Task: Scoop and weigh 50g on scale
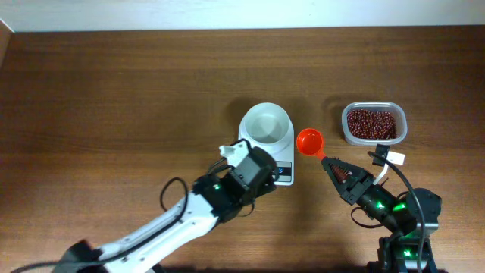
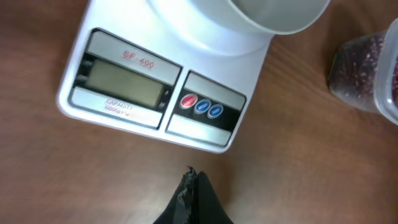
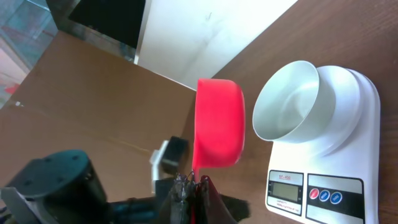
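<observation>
Scale: I saw the scale [image 1: 286,155] mid-table, its white bowl [image 1: 265,125] empty.
Left gripper [image 2: 189,179]: fingers pressed together, empty, just before the scale's buttons.
Right gripper [image 3: 191,182]: fingers pinched the red scoop [image 3: 217,124], between scale and bean tub [image 1: 404,129].

I see the table [image 1: 114,91] from straight overhead; both wrist views sit close and low, sharing the scale [image 2: 168,81].

Left claw [image 2: 190,175], right claw [image 3: 193,182]: both closed.
</observation>
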Controlling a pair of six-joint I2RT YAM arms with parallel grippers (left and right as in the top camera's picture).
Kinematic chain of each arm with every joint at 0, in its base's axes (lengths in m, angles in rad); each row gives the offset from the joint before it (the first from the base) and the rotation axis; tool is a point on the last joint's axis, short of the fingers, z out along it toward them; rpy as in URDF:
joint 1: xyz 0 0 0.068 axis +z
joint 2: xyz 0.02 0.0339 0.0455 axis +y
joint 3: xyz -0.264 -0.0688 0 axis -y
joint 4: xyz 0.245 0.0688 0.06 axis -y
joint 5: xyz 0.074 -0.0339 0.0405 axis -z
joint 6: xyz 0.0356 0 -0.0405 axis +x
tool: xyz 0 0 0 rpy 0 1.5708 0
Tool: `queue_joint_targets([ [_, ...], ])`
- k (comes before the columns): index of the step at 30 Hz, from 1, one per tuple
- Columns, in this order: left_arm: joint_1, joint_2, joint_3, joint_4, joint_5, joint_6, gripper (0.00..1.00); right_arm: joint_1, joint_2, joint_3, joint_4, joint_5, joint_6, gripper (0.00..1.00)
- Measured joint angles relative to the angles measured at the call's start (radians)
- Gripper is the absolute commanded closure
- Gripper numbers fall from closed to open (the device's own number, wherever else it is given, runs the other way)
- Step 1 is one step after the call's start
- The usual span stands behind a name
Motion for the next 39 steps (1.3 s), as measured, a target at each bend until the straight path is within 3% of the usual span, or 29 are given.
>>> queue_joint_targets([
  [5, -0.016, 0.187, 0.001, 0.159, -0.04, 0.025, 1.0, 0.0, 0.0, 0.0, 0.0, -0.001, 0.005, 0.96],
  [14, -0.016, 0.286, 0.001, 0.24, -0.049, 0.109, 0.99, 0.0, 0.0, 0.0, 0.002, -0.001, 0.007, 0.96],
  [39, -0.016, 0.314, 0.001, 0.303, -0.123, 0.113, 0.95, 0.0, 0.0, 0.0, -0.002, -0.001, 0.007, 0.96],
])
